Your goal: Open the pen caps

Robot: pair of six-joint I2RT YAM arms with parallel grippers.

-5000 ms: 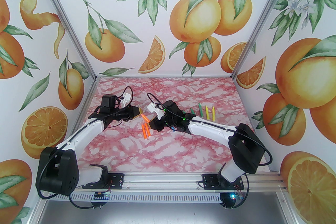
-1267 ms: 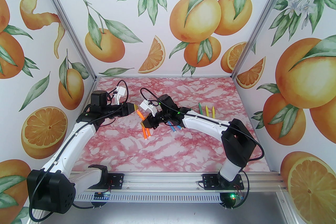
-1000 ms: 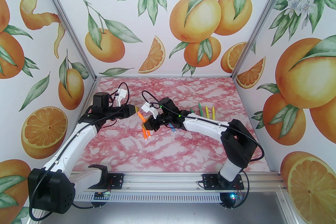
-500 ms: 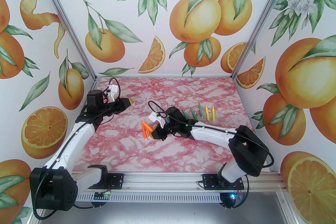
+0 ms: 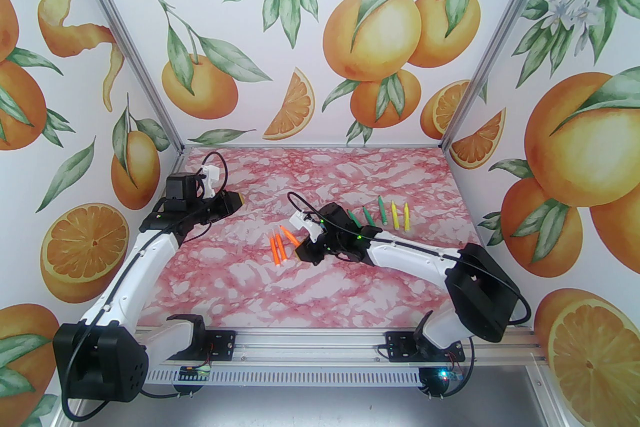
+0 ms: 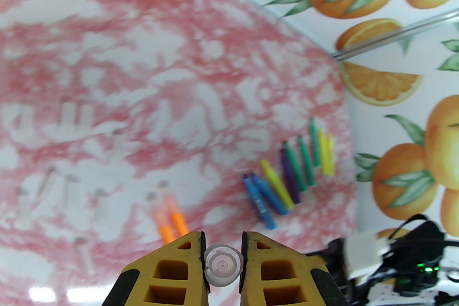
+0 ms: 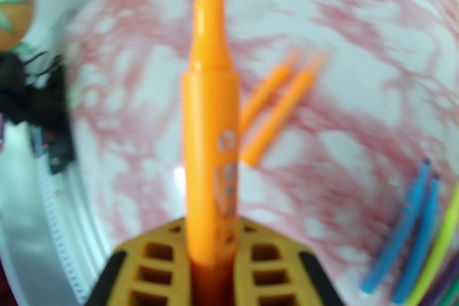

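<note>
Since five seconds earlier, when both pincers met on one marker at mid-table, the two had drawn apart: the left pincer (image 5: 238, 200) had retreated toward the left wall, and the right pincer (image 5: 299, 251) had dropped back a little toward the near side.

In the left wrist view, the left pincer (image 6: 223, 240) was clamped on a pen cap (image 6: 223, 263), a clear, whitish round piece seen end-on and squeezed between the two yellow fingers (image 6: 186, 261). The right pincer (image 7: 211, 225) was closed on the barrel of an orange marker (image 7: 209, 111), whose chisel tip stood bare and pointed away from the wrist. From the top camera that orange marker (image 5: 289, 235) slanted up and to the left, above the table (image 5: 350, 300).

Two more orange markers (image 5: 276, 249) lay side by side on the table just left of the right pincer. Blue markers (image 6: 263, 202) lay farther right, beside a yellow one and a purple one, then green markers (image 5: 374, 215) and yellow markers (image 5: 401, 216) in a row. Faint, blurred loose caps (image 6: 81, 256) lay scattered over the left part of the table.
</note>
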